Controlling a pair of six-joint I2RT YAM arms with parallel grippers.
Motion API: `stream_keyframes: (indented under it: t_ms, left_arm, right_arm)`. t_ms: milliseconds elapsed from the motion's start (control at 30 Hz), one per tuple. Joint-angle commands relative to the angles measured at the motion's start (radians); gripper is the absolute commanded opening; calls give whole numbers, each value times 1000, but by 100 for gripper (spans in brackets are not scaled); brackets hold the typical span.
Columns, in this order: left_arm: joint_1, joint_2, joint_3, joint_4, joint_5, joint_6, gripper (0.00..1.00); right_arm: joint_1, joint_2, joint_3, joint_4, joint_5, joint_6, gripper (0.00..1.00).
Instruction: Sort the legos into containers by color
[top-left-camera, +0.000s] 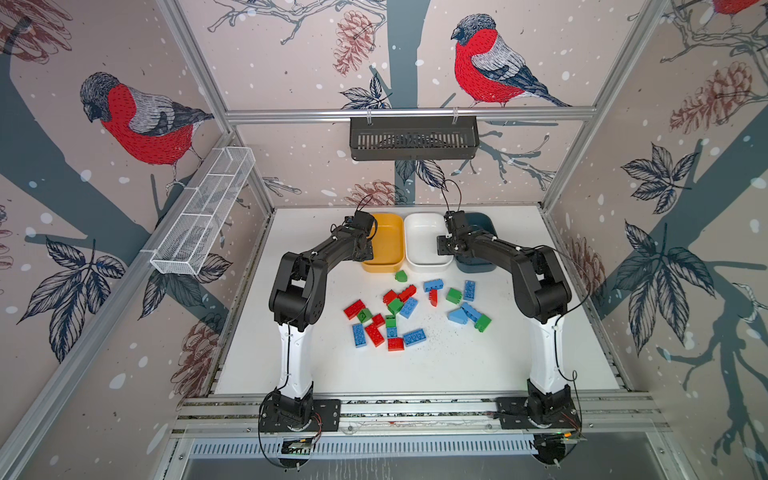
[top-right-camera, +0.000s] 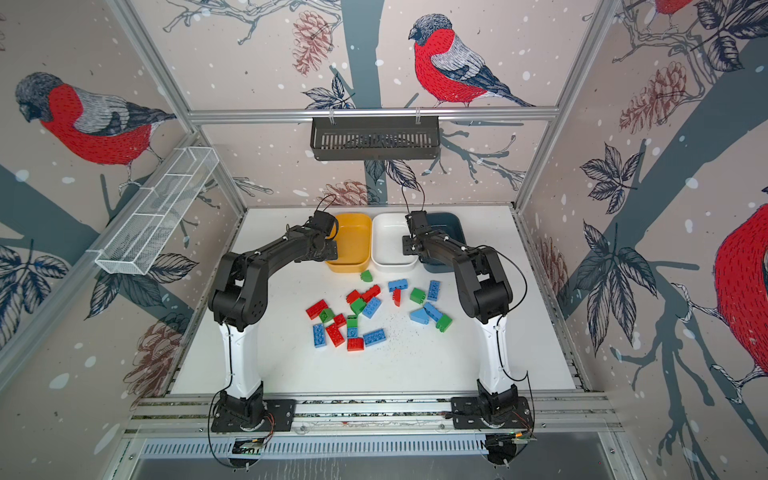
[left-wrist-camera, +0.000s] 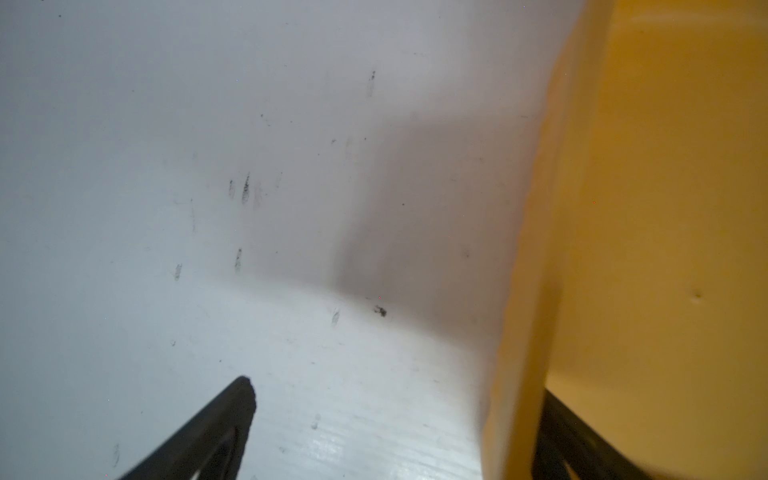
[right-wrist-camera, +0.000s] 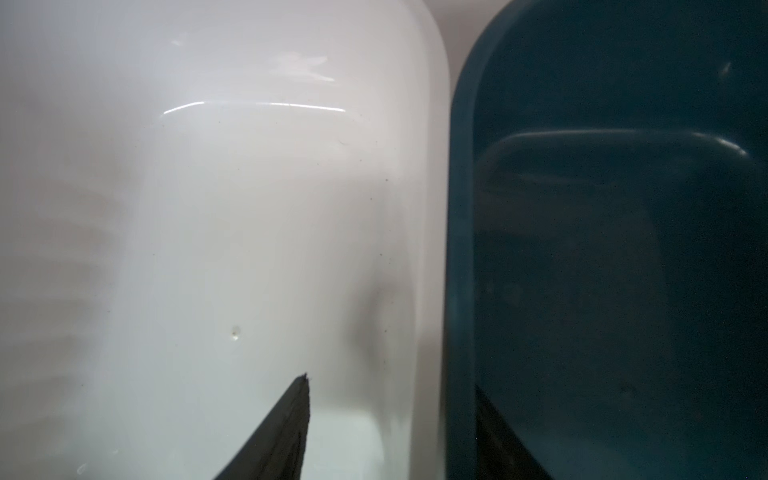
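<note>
Yellow tub (left-wrist-camera: 623, 208) and white tub (right-wrist-camera: 208, 208) rims sit between parted jaws of left gripper (left-wrist-camera: 397, 386), right gripper (right-wrist-camera: 390, 381); closing could drag them.

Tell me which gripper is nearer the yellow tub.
Left. The left gripper straddles a wall of the yellow tub; the right gripper straddles the white tub and teal tub rims, farther off.

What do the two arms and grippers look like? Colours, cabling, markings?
The left arm and right arm match: white lower link, black joints and upper links, black base plate. Thin black cables loop above each wrist. On the left gripper and right gripper: slim black tapered fingers. No legible markings.
</note>
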Motion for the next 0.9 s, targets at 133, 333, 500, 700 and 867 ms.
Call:
stream_keyframes:
  t_ms: [133, 333, 500, 700, 867]
  left_arm:
    - [0, -73, -89, 75, 69, 35, 97]
    - [6, -72, -96, 93, 71, 68, 97]
    - [21, -54, -70, 121, 153, 125, 97]
    - [15, -25, -44, 140, 244, 181, 98]
    - [3, 3, -8, 125, 243, 215, 98]
  right_arm:
    - [57, 23, 60, -87, 45, 37, 58]
    - [71, 1, 55, -81, 63, 139, 58]
    - [73, -33, 18, -39, 58, 179, 59]
    - [74, -49, -1, -27, 59, 186, 59]
    - [75, -74, -34, -5, 46, 196, 60]
